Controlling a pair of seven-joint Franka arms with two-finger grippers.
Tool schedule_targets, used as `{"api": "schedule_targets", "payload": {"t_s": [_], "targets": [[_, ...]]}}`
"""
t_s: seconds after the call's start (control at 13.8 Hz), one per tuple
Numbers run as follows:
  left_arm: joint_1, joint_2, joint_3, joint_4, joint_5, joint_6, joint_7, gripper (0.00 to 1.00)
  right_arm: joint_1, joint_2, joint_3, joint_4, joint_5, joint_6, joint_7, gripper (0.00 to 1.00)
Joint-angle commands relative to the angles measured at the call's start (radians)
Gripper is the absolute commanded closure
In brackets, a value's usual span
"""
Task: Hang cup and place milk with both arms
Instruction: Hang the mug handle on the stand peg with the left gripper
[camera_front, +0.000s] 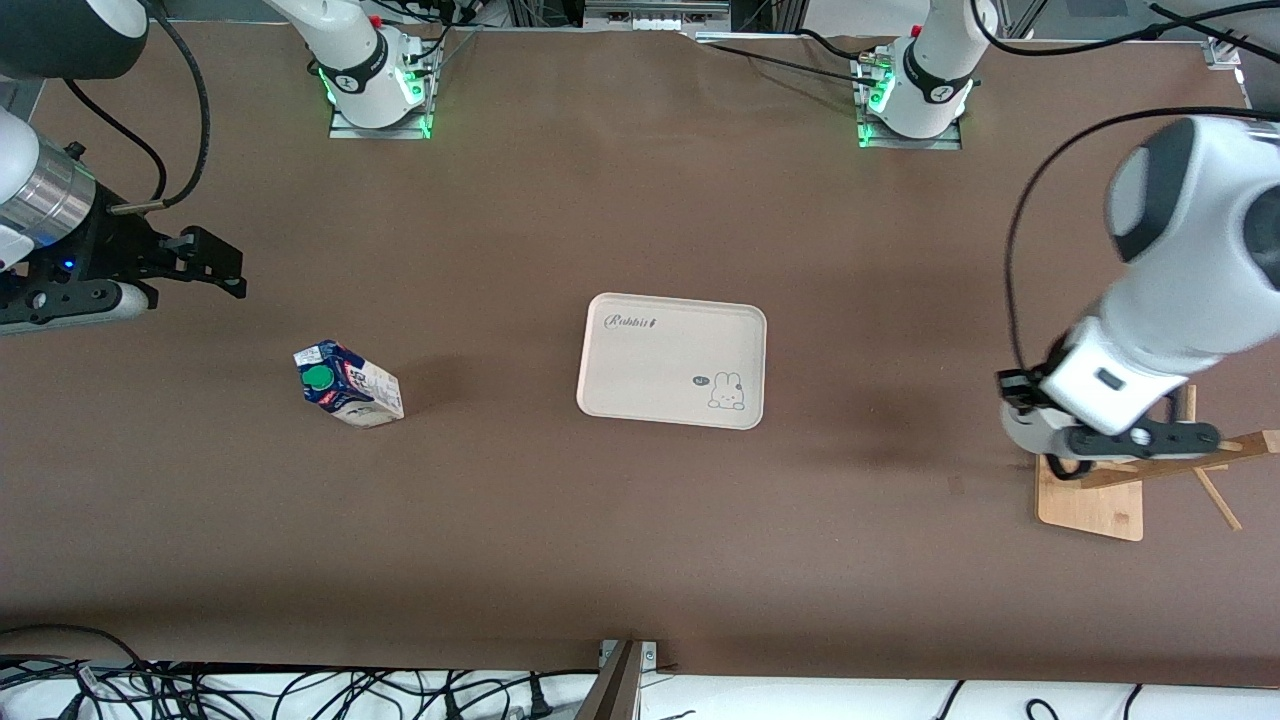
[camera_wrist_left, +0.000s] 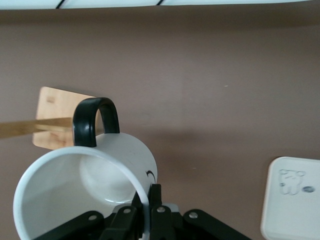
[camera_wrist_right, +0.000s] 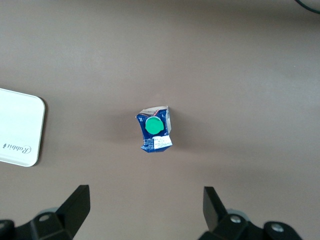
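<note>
I've got the cup (camera_wrist_left: 85, 185) pinched in my left gripper (camera_wrist_left: 145, 220) over the wooden rack (camera_front: 1090, 500), unhung, my right gripper (camera_wrist_right: 145, 207) spread wide above the milk (camera_front: 349, 384), untouched beside the tray (camera_front: 672, 360).

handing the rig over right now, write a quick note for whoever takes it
Left gripper: shut on the cup, held beside the wooden rack at the left arm's end; not hung yet.
Right gripper: open, up over the milk, which stands on the table toward the right arm's end.
Tray: mid-table, nothing on it.
Left to do: hang the cup, then grasp and place the milk.
</note>
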Motion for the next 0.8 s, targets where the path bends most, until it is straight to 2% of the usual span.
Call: {"api": "schedule_targets", "payload": {"t_s": [0.0, 0.43, 0.72], "targets": [[0.077, -0.005, -0.014, 0.005, -0.013, -0.01, 0.112, 1.0, -0.002, 0.004, 0.001, 0.015, -0.01, -0.002, -0.018, 0.0], [0.16, -0.004, -0.014, 0.001, -0.055, -0.013, 0.123, 1.0, -0.002, 0.004, 0.001, 0.015, -0.01, -0.002, -0.018, 0.0], [0.203, 0.0, -0.014, -0.013, -0.055, -0.017, 0.213, 1.0, -0.002, 0.004, 0.001, 0.015, -0.009, -0.002, -0.018, 0.0]]}}
